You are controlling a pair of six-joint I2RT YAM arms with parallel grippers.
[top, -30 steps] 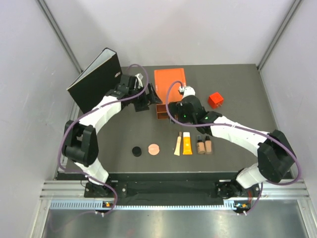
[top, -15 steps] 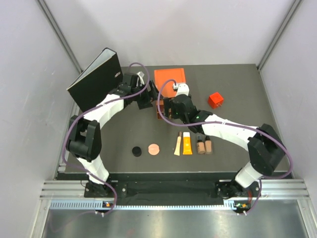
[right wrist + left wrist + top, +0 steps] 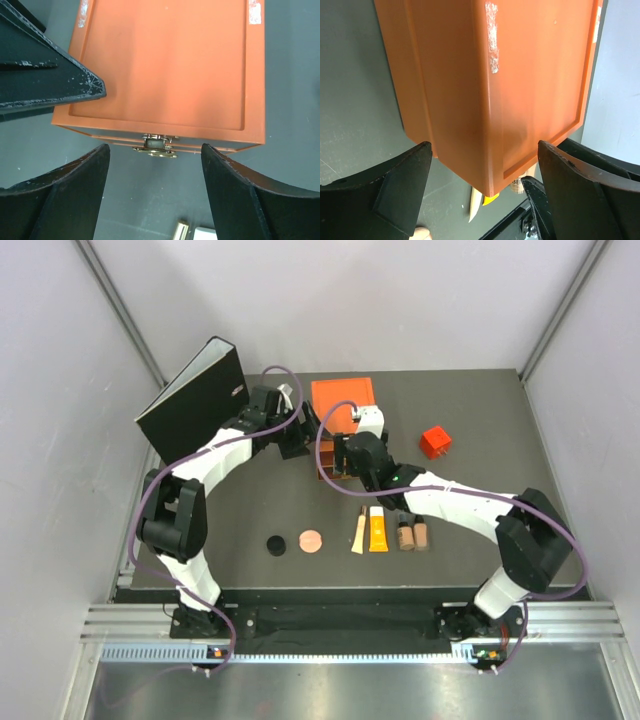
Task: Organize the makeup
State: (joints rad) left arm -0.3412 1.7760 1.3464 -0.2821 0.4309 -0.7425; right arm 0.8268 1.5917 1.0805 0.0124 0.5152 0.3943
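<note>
Along the table's (image 3: 480,420) near side lies the makeup, six pieces: black disc (image 3: 275,544), copper disc (image 3: 311,540), beige tube (image 3: 358,537), yellow tube (image 3: 377,530), two bottles (image 3: 404,534) (image 3: 421,533), all well apart from both grippers. The left gripper (image 3: 485,185) gapes wide astride a corner of the one orange box (image 3: 510,75). The right gripper (image 3: 155,185) gapes wide before its latch (image 3: 156,145). Neither grips anything.
</note>
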